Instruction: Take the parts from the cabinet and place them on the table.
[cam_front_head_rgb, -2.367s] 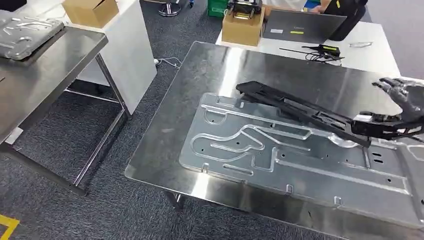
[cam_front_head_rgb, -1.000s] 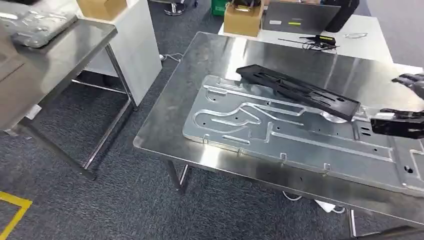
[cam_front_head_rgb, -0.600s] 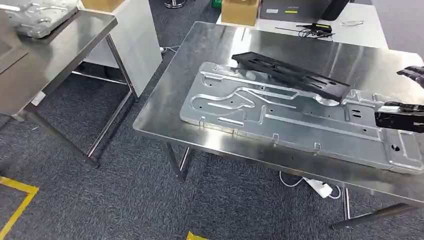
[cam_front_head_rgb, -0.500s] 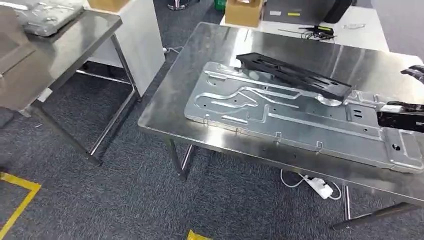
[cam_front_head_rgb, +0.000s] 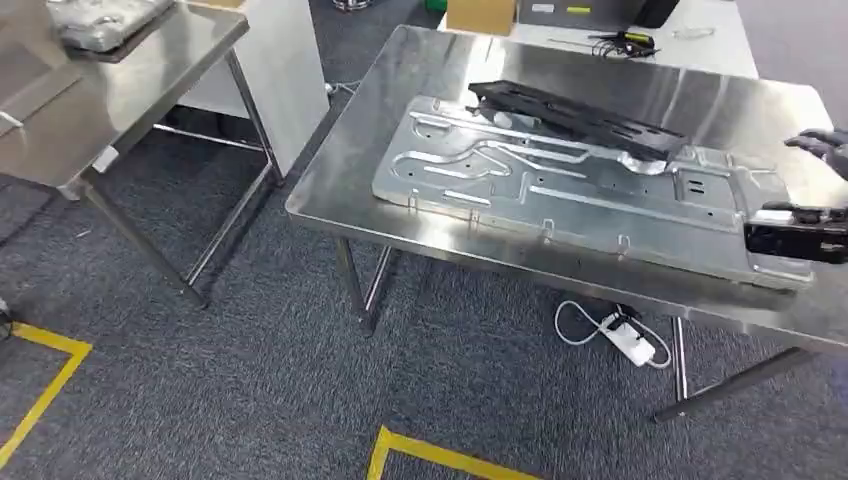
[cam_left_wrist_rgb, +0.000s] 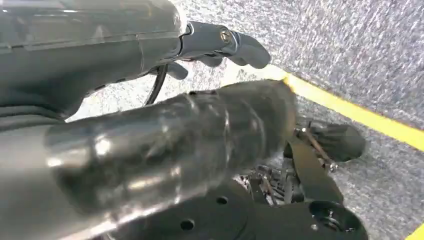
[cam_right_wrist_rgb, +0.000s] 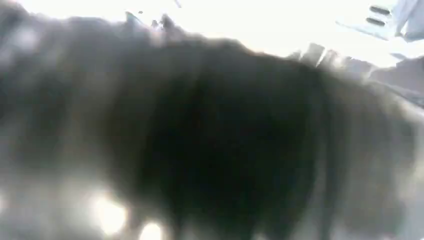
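On the steel table (cam_front_head_rgb: 330, 205) a long black part (cam_front_head_rgb: 578, 117) lies across the far edge of a stamped metal panel (cam_front_head_rgb: 560, 195), free of both hands. Right hand (cam_front_head_rgb: 815, 190) at the table's right end, fingers apart, empty; left hand (cam_left_wrist_rgb: 215, 47) hangs over carpet, fingers loosely parted. No legible writing.

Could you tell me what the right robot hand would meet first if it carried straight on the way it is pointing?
Probably the pressed metal panel: the right robot hand points leftward across the steel table, with the black bracket farther along. Its height above the panel is unclear.
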